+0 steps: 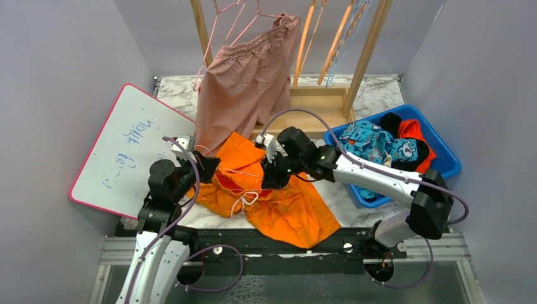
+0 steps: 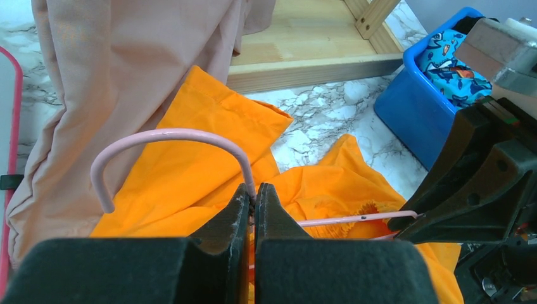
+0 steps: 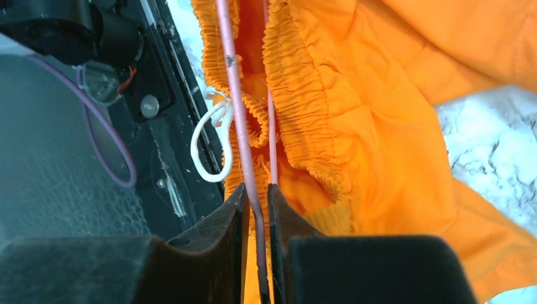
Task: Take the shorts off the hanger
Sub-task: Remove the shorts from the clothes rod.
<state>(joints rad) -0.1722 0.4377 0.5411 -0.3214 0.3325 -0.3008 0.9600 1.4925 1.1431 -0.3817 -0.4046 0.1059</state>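
Observation:
The bright orange shorts (image 1: 288, 212) lie crumpled on the marble table, their elastic waistband (image 3: 304, 95) still threaded by a thin pink hanger (image 2: 164, 134). My left gripper (image 2: 255, 193) is shut on the hanger's neck just below its hook. My right gripper (image 3: 256, 190) has its fingers pinched on the hanger's wire arm (image 3: 235, 95) where it runs along the waistband. In the top view the left gripper (image 1: 206, 166) and the right gripper (image 1: 272, 177) face each other over the shorts. Dusty pink shorts (image 1: 244, 82) hang from another pink hanger on the rack.
A wooden rack (image 1: 316, 95) stands at the back with orange and blue hangers. A blue bin (image 1: 446, 158) at the right holds blue cartoon-print (image 1: 380, 142), black and red-orange shorts. A whiteboard (image 1: 126, 149) leans at the left. The shorts' white drawstring (image 3: 212, 142) loops near the table's front rail.

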